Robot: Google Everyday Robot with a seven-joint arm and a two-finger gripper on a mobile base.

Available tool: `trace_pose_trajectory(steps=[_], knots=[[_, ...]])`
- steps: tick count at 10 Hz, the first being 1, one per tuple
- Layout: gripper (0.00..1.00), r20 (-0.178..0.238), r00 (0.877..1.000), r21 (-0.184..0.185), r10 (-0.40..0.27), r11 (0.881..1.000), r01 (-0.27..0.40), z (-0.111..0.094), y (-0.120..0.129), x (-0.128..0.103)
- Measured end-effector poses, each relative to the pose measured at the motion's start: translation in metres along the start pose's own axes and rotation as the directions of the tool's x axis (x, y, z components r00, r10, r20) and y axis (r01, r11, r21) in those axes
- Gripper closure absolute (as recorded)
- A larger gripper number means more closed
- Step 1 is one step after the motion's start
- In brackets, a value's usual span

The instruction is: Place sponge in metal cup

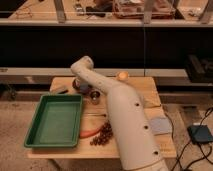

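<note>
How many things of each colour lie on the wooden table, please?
Green: 1, tray
Silver: 1, metal cup
Orange: 2, round fruit, long vegetable
Grey: 1, cloth
Dark: 2, grape bunch, small slab
Purple: 1, bowl
Total: at least 8
Gripper beside the metal cup, largely hidden behind the arm.

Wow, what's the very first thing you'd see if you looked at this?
The big white robot arm grabs the eye first, stretching from the front right across the wooden table to its back left, where its gripper hangs just left of the small metal cup. Next comes the bright green tray on the table's left side, with a bunch of dark grapes just right of it.
</note>
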Motion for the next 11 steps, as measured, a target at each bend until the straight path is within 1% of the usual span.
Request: trace_pose_trajectory(steps=[1,2,3,5,6,7,8,9,10,11], knots=[[0.74,-0.009,1.0,0.023,-0.004,1.0,0.004,-0.006,-0.003,0.004],[0.77,-0.018,1.0,0.037,-0.011,0.999,0.011,-0.013,-0.007,0.008],[0.77,-0.029,1.0,0.045,-0.013,0.999,0.014,-0.023,-0.007,0.014],[0.77,-0.047,0.999,0.052,-0.012,0.999,0.015,-0.045,0.002,0.031],[0.77,-0.046,0.999,0.062,-0.013,0.998,0.016,-0.056,0.009,0.042],[0.77,-0.028,0.999,0.086,-0.025,0.996,0.027,-0.073,0.018,0.055],[0.77,-0.005,0.999,0.109,-0.043,0.993,0.044,-0.084,0.023,0.062],[0.77,0.036,0.996,0.154,-0.083,0.985,0.077,-0.098,0.025,0.066],[0.77,0.075,0.99,0.204,-0.117,0.974,0.1,-0.108,0.029,0.065],[0.77,0.099,0.983,0.236,-0.152,0.964,0.126,-0.117,0.03,0.056]])
